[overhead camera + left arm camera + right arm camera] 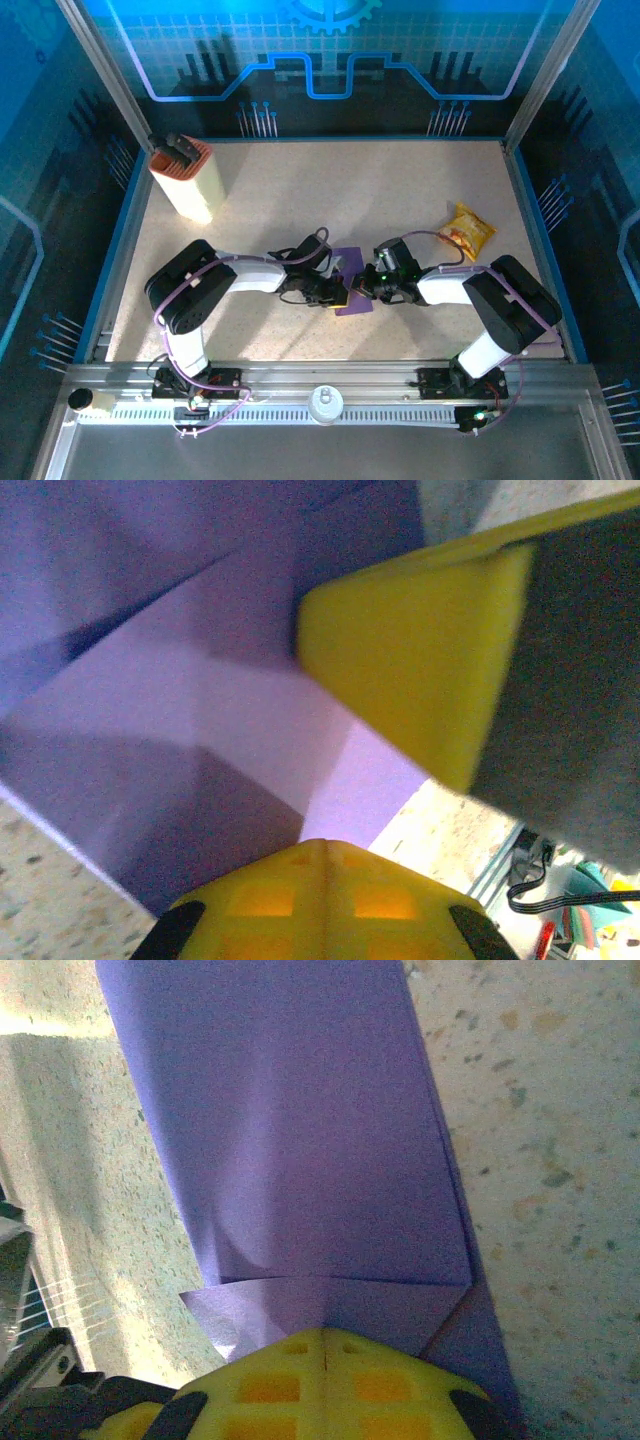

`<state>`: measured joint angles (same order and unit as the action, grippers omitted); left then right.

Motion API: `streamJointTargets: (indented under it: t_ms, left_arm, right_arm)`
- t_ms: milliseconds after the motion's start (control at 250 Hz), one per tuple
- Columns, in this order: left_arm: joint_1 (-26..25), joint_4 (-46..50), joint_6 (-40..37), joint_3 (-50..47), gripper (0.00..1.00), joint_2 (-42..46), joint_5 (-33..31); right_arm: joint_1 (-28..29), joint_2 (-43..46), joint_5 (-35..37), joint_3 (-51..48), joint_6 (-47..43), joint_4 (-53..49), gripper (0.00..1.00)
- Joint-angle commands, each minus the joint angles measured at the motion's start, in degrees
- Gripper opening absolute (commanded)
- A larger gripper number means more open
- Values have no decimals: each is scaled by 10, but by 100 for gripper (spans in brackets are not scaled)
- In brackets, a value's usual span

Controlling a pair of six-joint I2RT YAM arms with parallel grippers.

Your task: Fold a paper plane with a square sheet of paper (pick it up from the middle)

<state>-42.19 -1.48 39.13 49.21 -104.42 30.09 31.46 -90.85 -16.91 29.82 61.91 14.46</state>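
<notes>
Top view: the left gripper [340, 292] and right gripper [362, 288] cover the middle of the square sheet of paper [352, 305], and their fingertips are too small to separate.

Left wrist view: the sheet runs off the top and left edges. A blurred yellow finger [400, 650], cut by the right edge, hides one corner.

Right wrist view: the sheet's near end passes under the right gripper, and the top edge cuts its far end.

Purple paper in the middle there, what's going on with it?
The robot is mid-fold on the purple paper at the middle of the table. The left gripper and the right gripper each look shut on an edge of it, coming in from opposite sides. The sheet is already folded into layers with visible creases, but it isn't a finished plane yet.
</notes>
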Motion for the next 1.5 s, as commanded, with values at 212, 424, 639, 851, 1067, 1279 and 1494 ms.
streamJointTargets:
  t_ms: [212, 424, 639, 851, 1067, 1279, 1494]
  left_arm:
    - [3, -6, 6, -35, 2, 12, 6]
    - [3, -12, 8, -58, 2, 23, 6]
    - [2, -4, -2, -79, 3, 47, 15]
    - [-5, 35, -34, -85, 3, 62, 9]
    - [-13, 73, -56, -84, 3, 93, -8]
    - [-11, 48, -24, -77, 2, 156, -41]
    - [2, 19, -3, -2, 2, 84, -22]
  right_arm:
    - [-3, -12, 24, -20, -6, -78, 0]
    - [-2, -13, 26, -19, -6, -80, 0]
    - [-4, -11, 27, -19, -9, -84, 0]
    - [-4, -7, 28, -20, -11, -87, 0]
    - [-4, -5, 29, -21, -9, -88, 0]
    - [-5, 1, 29, -22, -8, -90, 0]
    - [-3, -2, 28, -21, -5, -86, 0]
